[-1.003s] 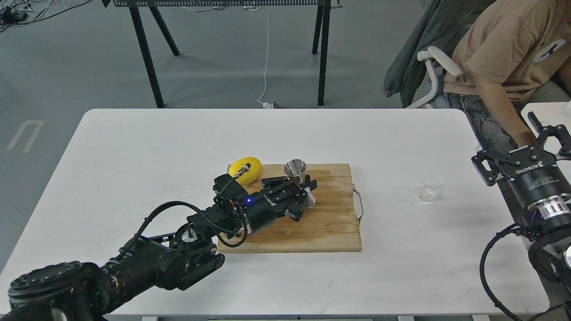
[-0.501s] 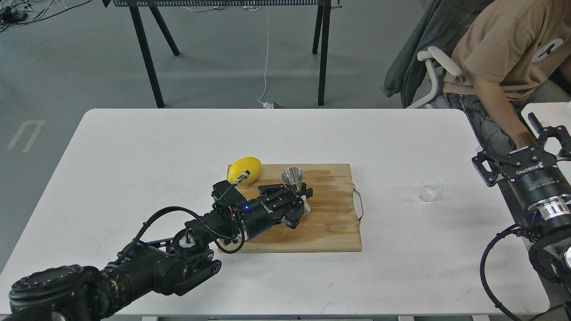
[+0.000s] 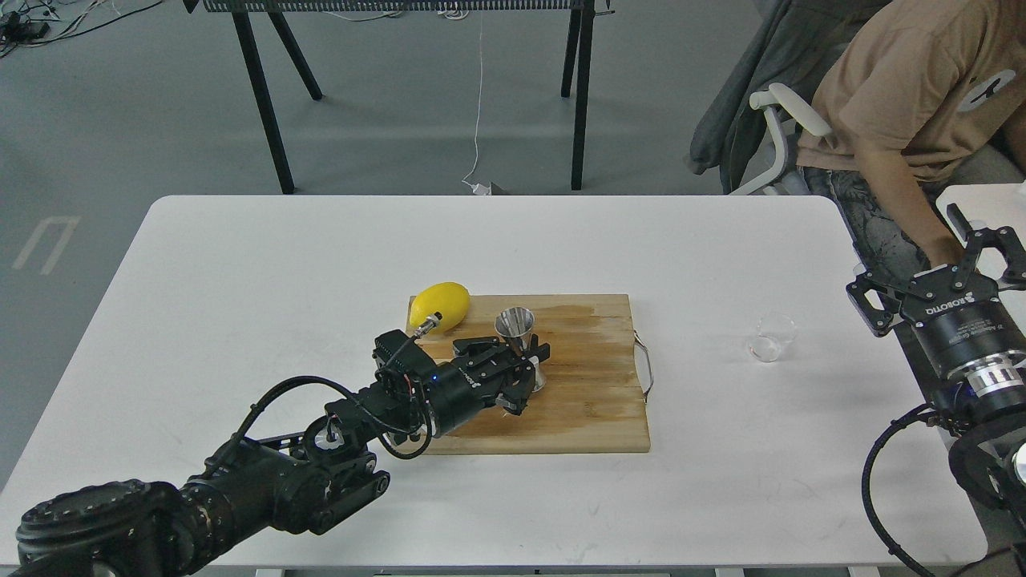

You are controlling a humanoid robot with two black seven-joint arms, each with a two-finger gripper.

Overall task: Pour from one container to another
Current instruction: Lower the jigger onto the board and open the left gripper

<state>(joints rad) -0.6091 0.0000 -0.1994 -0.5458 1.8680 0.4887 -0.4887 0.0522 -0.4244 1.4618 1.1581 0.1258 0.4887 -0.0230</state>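
Gripping jigger [image 3: 516, 336]: left gripper [image 3: 525, 362], fingers closed about its waist.
Right gripper [image 3: 974, 240]: fingers spread, empty; glass cup [image 3: 772, 337] well apart.

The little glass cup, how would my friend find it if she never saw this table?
Start at the wooden board in the middle of the white table, then look right, past its metal handle. The glass cup stands alone there on bare tabletop. It is see-through and short, unlike the shiny metal measuring cup.

Left gripper [image 3: 525, 365] clamped — right gripper [image 3: 974, 240] spread, raised.
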